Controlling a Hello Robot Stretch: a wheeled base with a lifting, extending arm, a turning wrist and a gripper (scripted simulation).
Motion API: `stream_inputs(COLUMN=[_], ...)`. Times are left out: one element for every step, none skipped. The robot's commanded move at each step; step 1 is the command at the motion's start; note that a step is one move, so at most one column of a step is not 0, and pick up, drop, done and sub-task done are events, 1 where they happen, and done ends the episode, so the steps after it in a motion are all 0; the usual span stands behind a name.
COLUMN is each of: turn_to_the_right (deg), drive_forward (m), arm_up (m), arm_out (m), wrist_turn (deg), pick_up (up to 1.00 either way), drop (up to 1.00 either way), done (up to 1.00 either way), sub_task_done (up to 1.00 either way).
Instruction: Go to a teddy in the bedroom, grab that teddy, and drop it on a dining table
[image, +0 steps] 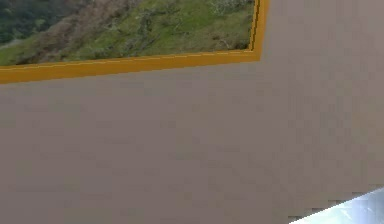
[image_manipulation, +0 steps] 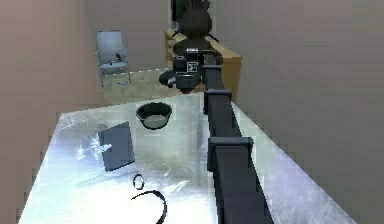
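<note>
I think it's drop time — my arm (image_manipulation: 230, 140) lies across the shiny table (image_manipulation: 70, 150), gripper (image_manipulation: 180, 78) by a dark teddy shape (image_manipulation: 196, 18), held or not I can't tell — next, set it near the bowl (image_manipulation: 153, 115).

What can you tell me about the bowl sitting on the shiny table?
The bowl is small, round and dark, almost black, with a dark rim and a paler grey inner floor. Its material cannot be told. It stands upright, mouth up, on the pale glossy table, toward the far end, left of the arm's dark bar and apart from it. Nothing can be made out inside it. A dark grey flat slab sits nearer, clear of it. Only the table touches it.
</note>
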Motion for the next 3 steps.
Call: stream_inputs(turn_to_the_right=[0.0, 0.0, 0.0], drive_forward=[0.0, 0.0, 0.0], arm_up=[-0.32, 0.0, 0.04], arm_out=[0.0, 0.0, 0.0], wrist_turn=[0.0, 0.0, 0.0], pick_up=[0.0, 0.0, 0.0], drop=[0.0, 1.0, 0.0], done=[0.0, 0.0, 0.0], sub_task_done=[0.0, 0.0, 0.0])
